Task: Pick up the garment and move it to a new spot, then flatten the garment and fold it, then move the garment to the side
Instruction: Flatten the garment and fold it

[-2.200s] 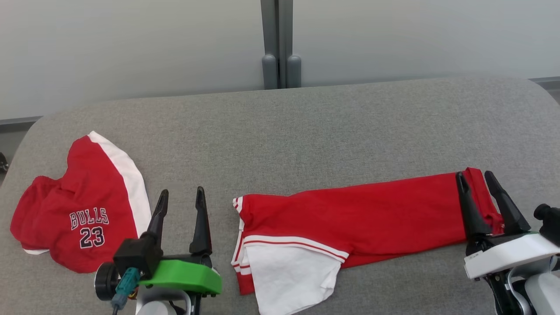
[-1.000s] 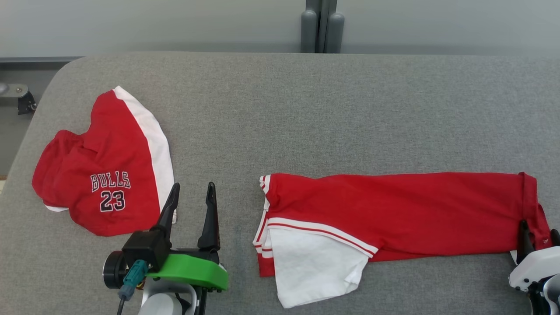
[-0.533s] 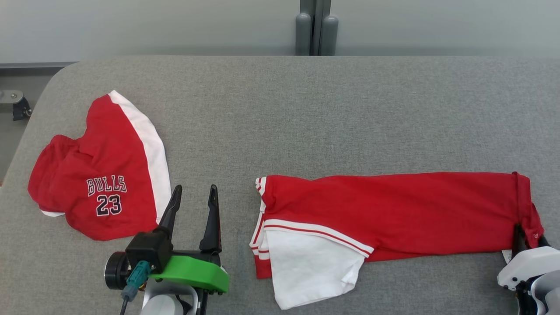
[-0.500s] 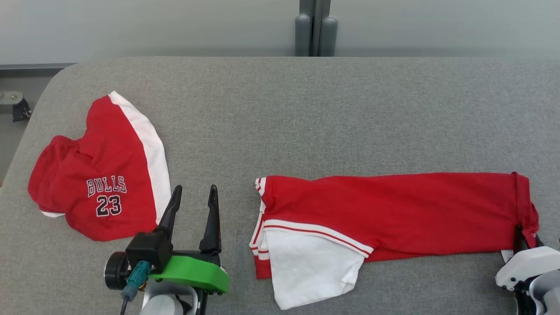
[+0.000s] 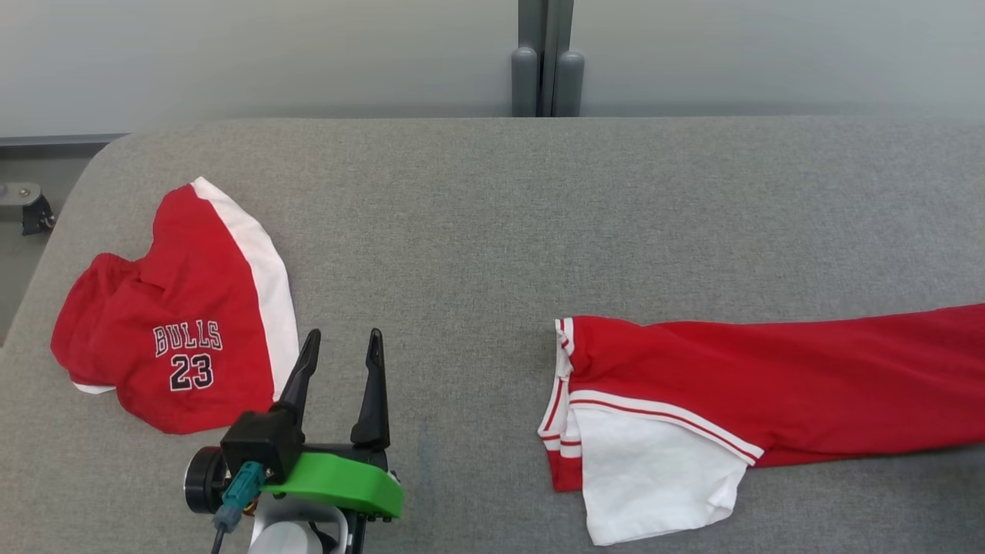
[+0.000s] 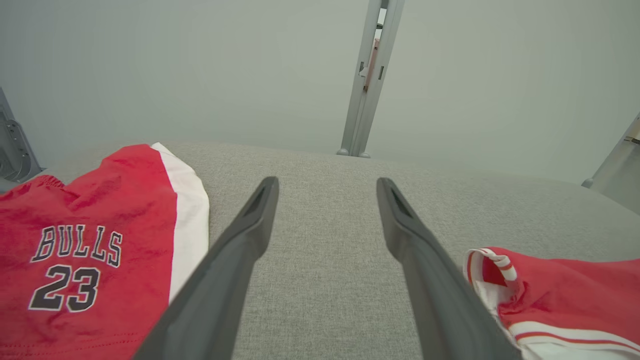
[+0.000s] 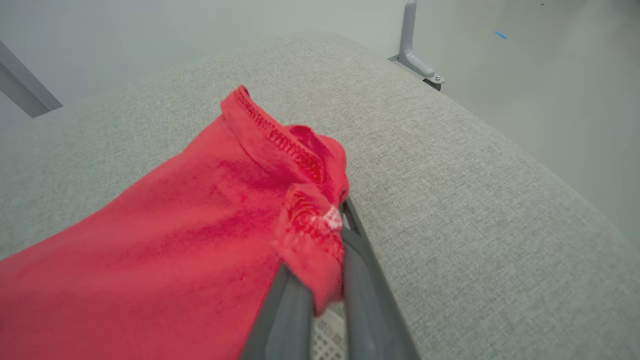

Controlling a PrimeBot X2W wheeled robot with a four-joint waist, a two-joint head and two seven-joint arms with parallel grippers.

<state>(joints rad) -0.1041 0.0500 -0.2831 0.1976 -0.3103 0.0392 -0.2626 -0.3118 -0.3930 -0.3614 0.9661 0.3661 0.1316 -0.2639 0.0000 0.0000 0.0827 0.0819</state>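
In the head view, my left gripper [image 5: 344, 338] is hovering low over the grey padded table [image 5: 462, 231], its two dark fingers pointing away from me and standing wide apart with nothing between them. The red garment [image 5: 769, 385] is lying flat in a long band on the right half of the table, running off the right edge of the view. Its striped end with a white panel is facing my left gripper, well apart from it. A pair of red shorts [image 5: 169, 331] lettered BULLS 23 is lying just beside the left gripper, on its outer side.

In the left wrist view, the left gripper [image 6: 327, 185] is gaping over bare grey cloth, with the shorts [image 6: 75, 240] on one side and the garment's striped corner [image 6: 565, 295] on the other, neither touching a finger.

In the right wrist view, my right gripper [image 7: 336, 220] is pinching shut on the garment [image 7: 175, 240] at its hemmed end. The cloth is bunching over the fingers near the table's rounded corner.
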